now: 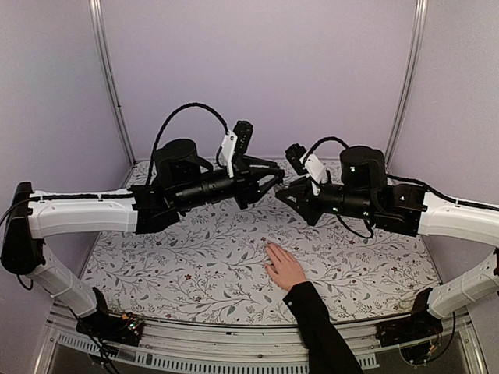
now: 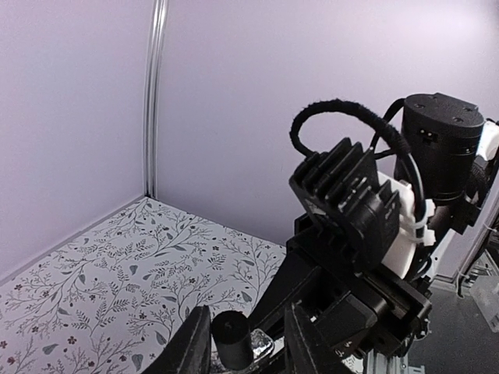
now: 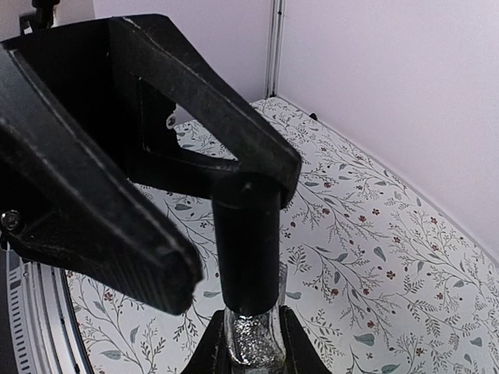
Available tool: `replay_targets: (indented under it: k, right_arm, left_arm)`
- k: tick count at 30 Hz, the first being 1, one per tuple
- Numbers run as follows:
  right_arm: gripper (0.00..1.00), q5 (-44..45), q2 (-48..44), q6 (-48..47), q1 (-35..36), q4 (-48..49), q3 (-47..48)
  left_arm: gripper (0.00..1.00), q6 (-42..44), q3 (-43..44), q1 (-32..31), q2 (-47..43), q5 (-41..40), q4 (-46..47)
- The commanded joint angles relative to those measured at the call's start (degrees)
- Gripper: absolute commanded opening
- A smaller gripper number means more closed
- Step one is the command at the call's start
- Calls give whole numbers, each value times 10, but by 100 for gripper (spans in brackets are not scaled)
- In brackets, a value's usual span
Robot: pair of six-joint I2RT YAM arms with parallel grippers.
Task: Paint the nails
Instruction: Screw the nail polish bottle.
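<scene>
- Top view: the left gripper (image 1: pixel 277 179) and the right gripper (image 1: pixel 282 195) meet tip to tip above the middle of the floral cloth (image 1: pixel 195 257). A human hand (image 1: pixel 284 266) in a black sleeve lies flat on the cloth on the near side of them, apart from both. The nails (image 1: pixel 270 248) are at its fingertips and are too small to resolve.
- Left wrist view: the left fingers (image 2: pixel 191 343) flank a black cap (image 2: pixel 231 335), narrowly parted. Whether they press on it cannot be told.
- Right wrist view: the right fingers (image 3: pixel 204 357) are clamped on an upright glitter-filled bottle (image 3: pixel 249 347) with the cap on. The left gripper's tips sit at the cap.
</scene>
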Motion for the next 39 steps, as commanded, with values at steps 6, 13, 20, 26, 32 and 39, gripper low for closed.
replay_targets:
  k: [6, 13, 20, 26, 32, 39]
  right_arm:
    - [0, 10, 1, 8, 2, 0, 22]
    - [0, -63, -19, -5, 2, 10, 19]
    - [0, -188, -49, -30, 2, 27, 14]
    - [0, -284, -63, -48, 2, 29, 19]
    - [0, -393, -76, -64, 2, 27, 30]
    - [0, -520, -81, -81, 2, 18, 50]
  left_arm:
    - [12, -11, 26, -8, 19, -1, 2]
    - [0, 14, 17, -2, 13, 65, -17]
    - [0, 22, -7, 21, 4, 216, -4]
    - [0, 39, -3, 27, 15, 307, -2]
    - [0, 54, 14, 27, 37, 413, -16]
    - [0, 71, 35, 27, 61, 510, -42]
